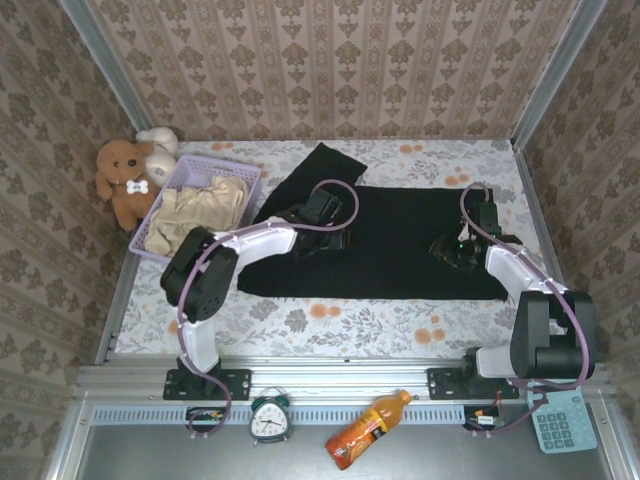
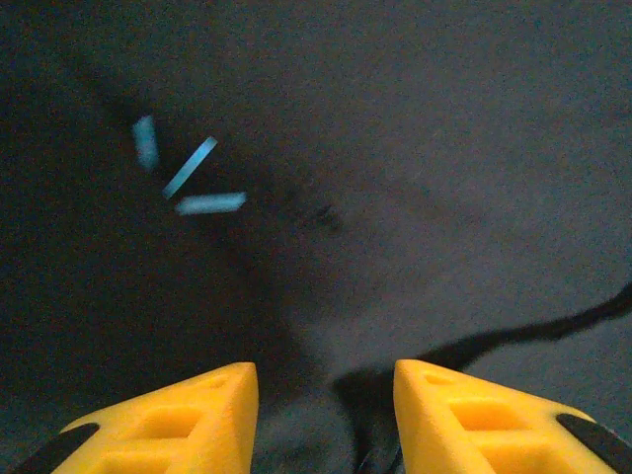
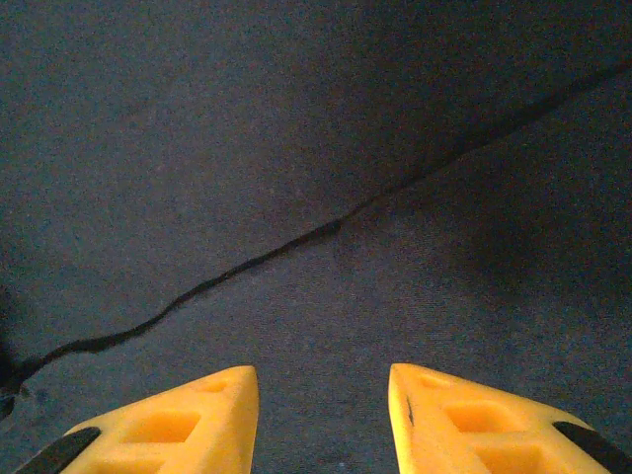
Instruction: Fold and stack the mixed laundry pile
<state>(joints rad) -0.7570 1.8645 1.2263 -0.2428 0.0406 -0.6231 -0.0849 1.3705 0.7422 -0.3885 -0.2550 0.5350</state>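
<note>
White floral-print tbl top point(image 1: 330, 325) checked first: it carries the garments, basket and bears. Black garment point(image 1: 400, 225) is the biggest item, spread flat across the tbl centre, w/ one narrower part angled toward the far wall; its left side lies just beside the lavender mesh basket point(image 1: 248, 178). The basket sits at far left of the tbl, and the cream-beige garment point(image 1: 200, 210) lies bunched inside it. A brown teddy bear point(image 1: 122, 180) and a white teddy bear point(image 1: 160, 140) sit touching each other in the far-left corner, against the basket's outer side. Left gripper point(image 1: 318, 238) is low over the left-centre of the black garment; from the left wrist cam I see the left gripper point(image 2: 326, 370) w/ yellow fingers point(image 2: 197, 415) apart, nothing pinched, cloth lying loose beneath. Right gripper point(image 1: 450, 248) is low over the garment's right part; the right wrist cam shows it point(image 3: 324, 370) likewise parted and released, w/ a cloth edge point(image 3: 326, 227) running diagonally ahead of it. On the near rail: orange bottle point(image 1: 365, 430) on its side, alarm clock point(image 1: 269, 420) to its left, calculator point(image 1: 562, 425) at right. Smallest: light-blue starburst mark point(image 2: 183, 173) on the black cloth, ahead-left of the left fingers, blurred.
</note>
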